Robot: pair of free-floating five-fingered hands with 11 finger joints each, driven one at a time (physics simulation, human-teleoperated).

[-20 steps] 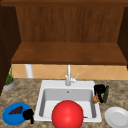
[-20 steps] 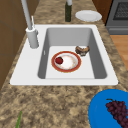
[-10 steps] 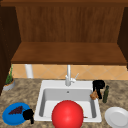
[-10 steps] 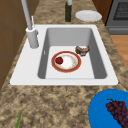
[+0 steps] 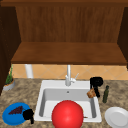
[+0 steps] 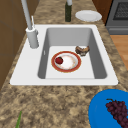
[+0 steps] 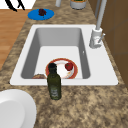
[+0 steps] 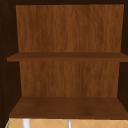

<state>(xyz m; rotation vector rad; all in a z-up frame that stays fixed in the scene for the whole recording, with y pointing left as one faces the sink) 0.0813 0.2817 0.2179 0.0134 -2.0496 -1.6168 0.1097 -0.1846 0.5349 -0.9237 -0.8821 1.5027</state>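
Observation:
My right hand (image 5: 96, 82) hangs closed over the sink's right rim, close to the faucet side. Held in it in the front view is a brown bun-like piece (image 5: 91, 93). From the left side another brown piece (image 6: 82, 50) lies on the sink floor beside a red-rimmed plate (image 6: 66, 61) carrying a small red fruit (image 6: 59, 60). My left hand (image 5: 28, 115) floats open at the right edge of a blue plate (image 5: 10, 117) of dark grapes (image 5: 16, 110); its fingers (image 7: 10, 4) show past that plate (image 7: 35, 15).
A big red ball shape (image 5: 67, 115) covers the sink's front. The white sink (image 5: 40, 105) has a faucet (image 5: 68, 76) at the back. A dark green bottle (image 5: 106, 94) and a white plate (image 5: 117, 117) stand on the right counter, a potted plant (image 5: 8, 81) at far left. Wooden shelves (image 8: 67, 107) hang above.
My right hand has risen and drifted slightly left from the sink's right edge. The brown piece has moved with it; the plate and my left hand have stayed put.

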